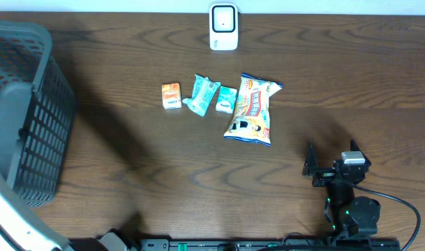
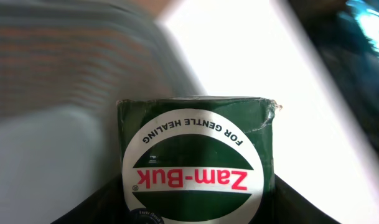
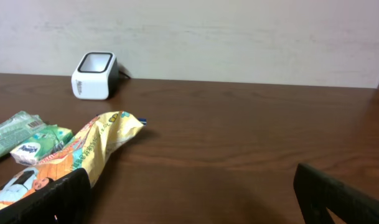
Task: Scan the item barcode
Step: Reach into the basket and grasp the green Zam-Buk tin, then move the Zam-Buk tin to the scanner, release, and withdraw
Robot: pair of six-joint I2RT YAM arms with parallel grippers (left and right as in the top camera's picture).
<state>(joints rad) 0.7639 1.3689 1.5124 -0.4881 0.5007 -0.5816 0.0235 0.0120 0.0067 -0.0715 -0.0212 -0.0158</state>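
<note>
A yellow crinkled snack bag (image 1: 252, 109) lies on the dark brown wooden counter (image 1: 128, 174). Just left of the bag sits a small green-and-white packet (image 1: 227, 100), then a teal crinkled wrapper (image 1: 203, 94), then a small orange box (image 1: 171, 95), all in a row. A dark grey plastic lattice basket (image 1: 31, 118) stands well apart from the bag, far to its left.

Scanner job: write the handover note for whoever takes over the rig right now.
Left gripper: shut on a green Zam-Buk box, label toward its camera; not seen from overhead.
Right gripper: open, empty, low over the table, near right.
Scanner: far edge, middle. Before it in a row: chip bag, two teal packets, orange box. Basket at left.
Done: Zam-Buk box picked up. Scanned or not, cannot tell.
Left: show its barcode to the scanner.
</note>
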